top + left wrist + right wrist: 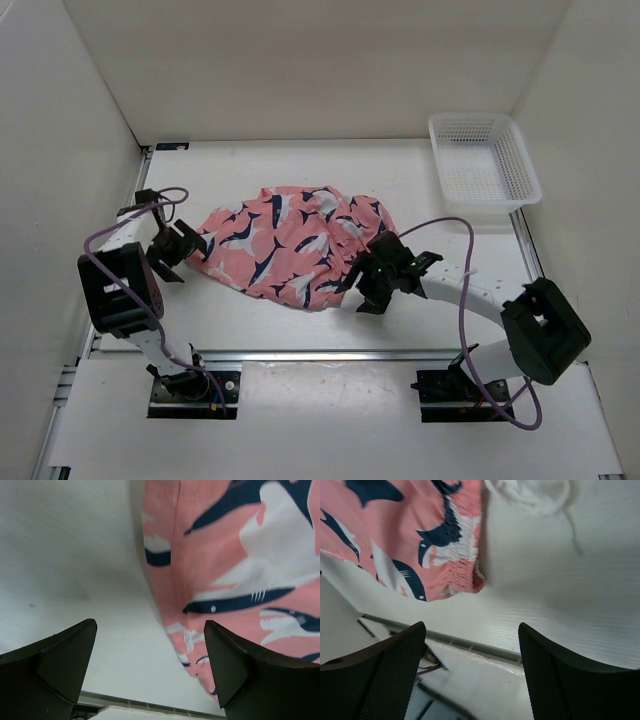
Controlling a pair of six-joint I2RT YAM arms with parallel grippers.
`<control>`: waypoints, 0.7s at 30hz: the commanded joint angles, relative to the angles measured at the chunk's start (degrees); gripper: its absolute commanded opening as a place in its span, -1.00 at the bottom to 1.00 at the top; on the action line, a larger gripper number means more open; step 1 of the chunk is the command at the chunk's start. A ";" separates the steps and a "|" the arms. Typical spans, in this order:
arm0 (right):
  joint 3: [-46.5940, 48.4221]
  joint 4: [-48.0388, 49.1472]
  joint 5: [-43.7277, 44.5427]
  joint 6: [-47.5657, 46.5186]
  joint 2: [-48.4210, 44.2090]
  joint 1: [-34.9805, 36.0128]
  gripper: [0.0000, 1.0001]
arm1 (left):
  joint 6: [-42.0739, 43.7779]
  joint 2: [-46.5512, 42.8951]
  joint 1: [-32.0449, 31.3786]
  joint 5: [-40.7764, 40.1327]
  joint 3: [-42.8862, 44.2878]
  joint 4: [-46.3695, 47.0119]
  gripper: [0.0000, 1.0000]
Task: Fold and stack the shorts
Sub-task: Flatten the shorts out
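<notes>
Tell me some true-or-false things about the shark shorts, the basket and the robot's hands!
1. The shorts are inside the white basket. False: they lie bunched on the table, and the basket sits apart at the far right corner.
2. The left gripper is open. True.
3. The right gripper is squeezing the shorts. False: its fingers are spread apart and hold nothing, next to the shorts' gathered edge.
4. The basket has nothing in it. True.
5. The shorts are pink with navy-and-white sharks. True.
</notes>
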 commanded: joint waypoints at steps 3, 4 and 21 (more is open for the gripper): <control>-3.62 15.88 -11.21 15.35 3.77 -0.08 0.47 | 0.92 3.18 1.59 -1.65 4.86 2.49 1.00; -3.63 16.51 -11.21 16.32 4.49 -0.08 0.45 | 0.92 3.19 1.59 -1.65 4.87 2.50 0.93; -3.10 15.56 -3.58 23.73 13.99 2.12 -0.82 | 3.64 3.20 1.59 0.97 4.26 3.55 -0.80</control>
